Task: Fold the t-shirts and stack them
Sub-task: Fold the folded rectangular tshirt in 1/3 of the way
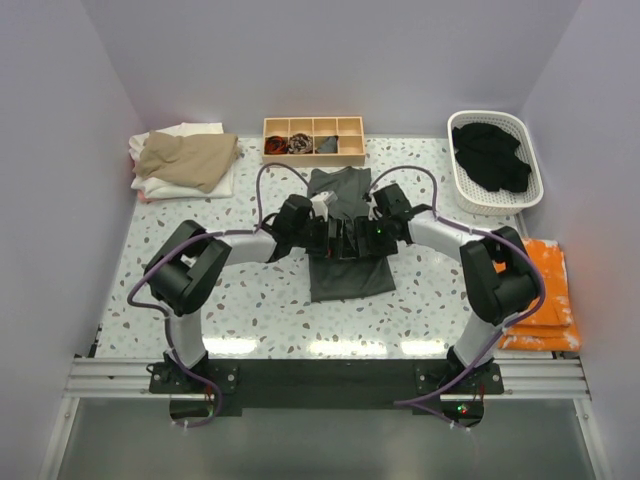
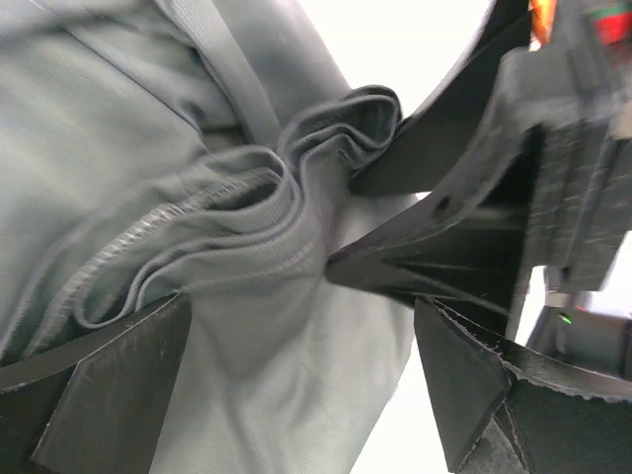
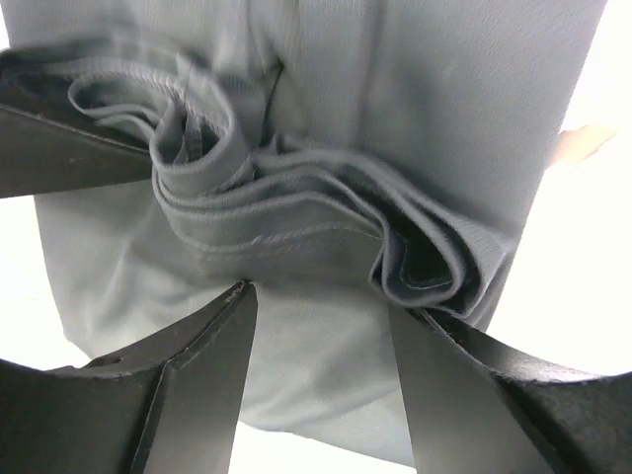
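Charcoal-grey t-shirt [image 1: 350, 275] bunches under the left fingers [image 2: 109, 395] and right fingers [image 3: 188, 385], both spread open.

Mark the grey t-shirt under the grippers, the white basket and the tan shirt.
charcoal-grey t-shirt [image 1: 350, 280], top external view, flat lower part near the hem.
white basket [image 1: 495, 203], top external view, near wall.
tan shirt [image 1: 185, 158], top external view, middle of the cloth.
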You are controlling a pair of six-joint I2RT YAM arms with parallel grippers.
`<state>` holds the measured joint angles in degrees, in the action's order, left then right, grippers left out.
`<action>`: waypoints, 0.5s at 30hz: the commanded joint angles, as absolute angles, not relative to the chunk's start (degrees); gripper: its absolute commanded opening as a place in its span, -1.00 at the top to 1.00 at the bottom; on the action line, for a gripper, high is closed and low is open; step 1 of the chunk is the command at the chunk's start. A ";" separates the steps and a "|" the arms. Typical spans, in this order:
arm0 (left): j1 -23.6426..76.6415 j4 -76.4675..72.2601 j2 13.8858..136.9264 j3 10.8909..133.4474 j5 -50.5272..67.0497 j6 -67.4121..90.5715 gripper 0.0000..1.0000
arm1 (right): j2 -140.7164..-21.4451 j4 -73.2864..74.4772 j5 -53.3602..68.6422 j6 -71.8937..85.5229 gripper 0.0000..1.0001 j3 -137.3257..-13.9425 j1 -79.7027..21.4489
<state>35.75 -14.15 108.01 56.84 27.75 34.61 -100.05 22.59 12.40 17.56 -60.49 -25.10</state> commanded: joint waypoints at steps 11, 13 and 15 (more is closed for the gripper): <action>34.10 -7.12 109.33 58.27 10.38 23.56 -1.00 | -105.47 19.78 0.44 14.24 -0.19 -67.68 -22.15; 33.93 -6.42 109.51 58.45 9.58 23.03 -1.00 | -105.64 19.25 0.18 14.33 -0.19 -67.24 -21.62; 33.93 -6.07 108.99 58.18 7.48 22.68 -1.00 | -105.73 19.07 0.18 14.85 -0.19 -66.62 -20.83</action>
